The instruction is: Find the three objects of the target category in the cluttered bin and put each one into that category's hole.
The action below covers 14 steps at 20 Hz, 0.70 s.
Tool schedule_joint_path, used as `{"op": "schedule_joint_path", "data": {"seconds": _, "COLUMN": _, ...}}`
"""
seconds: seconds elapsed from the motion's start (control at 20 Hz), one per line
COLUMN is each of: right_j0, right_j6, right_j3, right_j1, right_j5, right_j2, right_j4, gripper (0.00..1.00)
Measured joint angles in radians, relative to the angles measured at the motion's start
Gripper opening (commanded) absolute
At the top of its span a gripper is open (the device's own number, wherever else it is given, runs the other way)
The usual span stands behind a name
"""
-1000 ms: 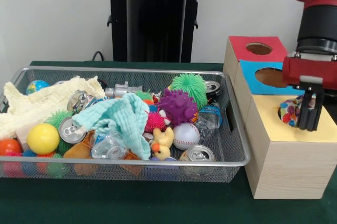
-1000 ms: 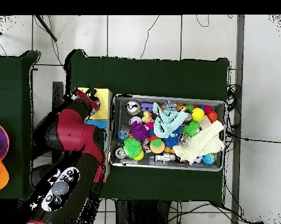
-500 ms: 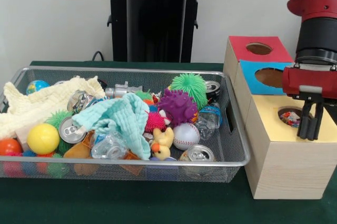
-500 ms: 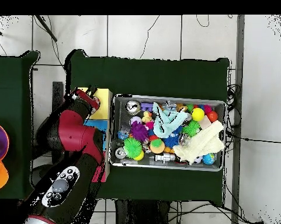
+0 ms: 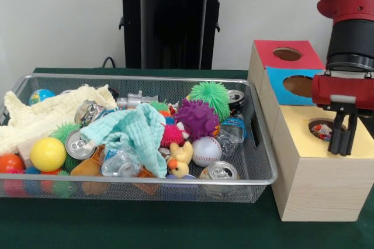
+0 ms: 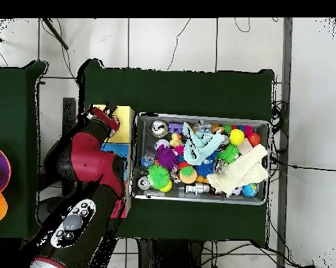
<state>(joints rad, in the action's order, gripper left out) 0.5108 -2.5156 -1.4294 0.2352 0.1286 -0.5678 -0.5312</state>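
1. Step in hand: deposit finishing. The claw (image 5: 342,142) hangs over the yellow-topped hole (image 5: 323,128), fingers nearly together, holding nothing; confetti cloth (image 5: 322,132) lies inside.
2. Next: a return to the wire bin (image 5: 262,161), left of that hole.
3. Bin contents: cream knitted cloth (image 5: 41,117), cans, balls.

The wide, shallow silver wire-mesh bin (image 5: 257,144) sits on the green table, packed with mixed clutter. A large cream-yellow knitted cloth (image 5: 41,114) lies crumpled along its left end in the front view, partly draped over the rim. Beside the bin, a confetti-patterned cloth (image 5: 323,131) lies inside the round hole in the yellow-topped pale wooden box (image 5: 304,167).
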Motion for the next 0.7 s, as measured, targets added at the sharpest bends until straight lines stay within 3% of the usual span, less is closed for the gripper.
{"op": "schedule_joint_path", "data": {"seconds": 0.7, "right_j0": -0.013, "right_j6": 0.000, "right_j3": -0.022, "right_j1": 0.028, "right_j5": 0.000, "right_j2": 0.005, "right_j4": 0.018, "gripper": 0.00}}
